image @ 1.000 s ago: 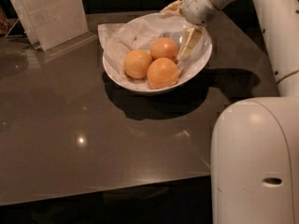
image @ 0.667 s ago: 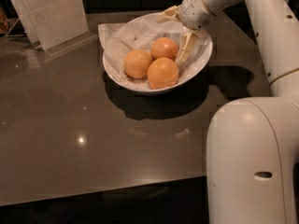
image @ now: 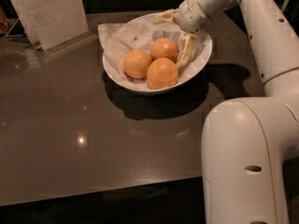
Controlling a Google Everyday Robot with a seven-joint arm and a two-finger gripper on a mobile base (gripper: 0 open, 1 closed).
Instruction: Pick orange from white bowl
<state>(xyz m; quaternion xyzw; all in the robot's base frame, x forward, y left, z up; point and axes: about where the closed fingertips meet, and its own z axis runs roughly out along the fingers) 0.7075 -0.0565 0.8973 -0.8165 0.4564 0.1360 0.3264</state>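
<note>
The white bowl (image: 122, 73), lined with crinkled white paper, stands at the back middle of the dark table. Three oranges lie in it: one at the front (image: 162, 73), one at the back (image: 164, 49), and a slightly paler one on the left (image: 137, 63). My gripper (image: 176, 34) hangs over the bowl's right back part, just right of the back orange. It is open and holds nothing. One cream finger (image: 186, 50) reaches down inside the bowl's right wall; the other points left over the back rim.
A clear plastic sign holder (image: 51, 13) with a paper sheet stands at the back left of the table (image: 70, 139). My arm's large white link (image: 247, 162) fills the front right and hides that table corner.
The arm's big white link has shifted a little to the left. The gripper has stayed over the bowl's right side, and the oranges have not moved.
</note>
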